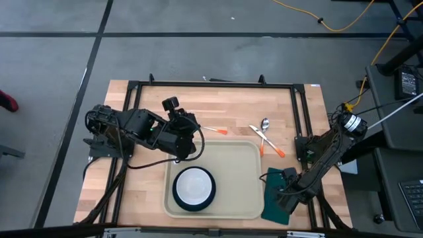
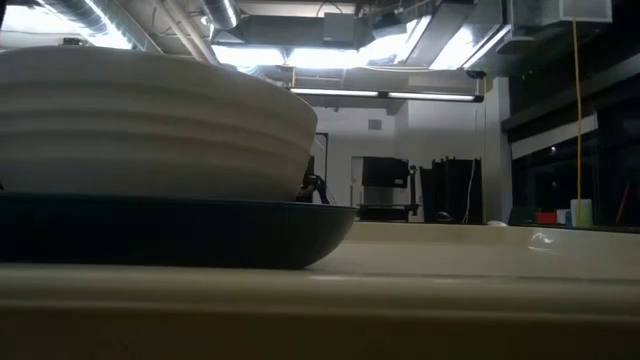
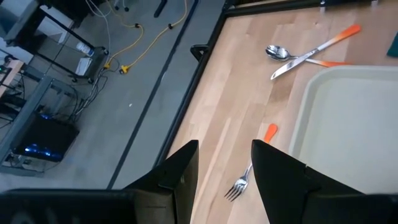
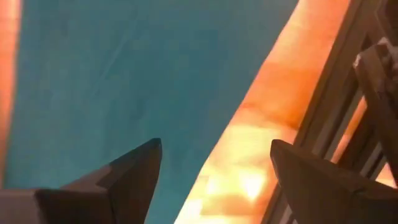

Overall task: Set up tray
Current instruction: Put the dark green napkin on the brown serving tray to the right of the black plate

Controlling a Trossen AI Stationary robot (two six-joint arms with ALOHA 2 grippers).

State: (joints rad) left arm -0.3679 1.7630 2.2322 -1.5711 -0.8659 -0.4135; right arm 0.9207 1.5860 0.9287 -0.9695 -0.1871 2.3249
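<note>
The beige tray (image 1: 238, 165) lies in the middle of the table near its near edge. A dark teal plate (image 1: 193, 199) with a white bowl (image 1: 193, 186) sits in the tray's left half; both fill the left half of the low view, plate (image 2: 170, 235) and bowl (image 2: 150, 125). My left gripper (image 3: 224, 146) is open and hovers by the tray's far left corner, over an orange-handled fork (image 3: 249, 174). My right gripper (image 4: 214, 143) is open, low over the right edge of the dark green napkin (image 4: 124, 74), which lies flat on the table right of the tray (image 1: 272, 205).
A spoon and an orange-handled knife (image 1: 266, 135) lie crossed on the wood beyond the tray's far right corner. The fork (image 1: 215, 131) lies beyond its far edge. A black frame rail (image 1: 301, 112) runs along the table's sides. Bare wood shows at the far left.
</note>
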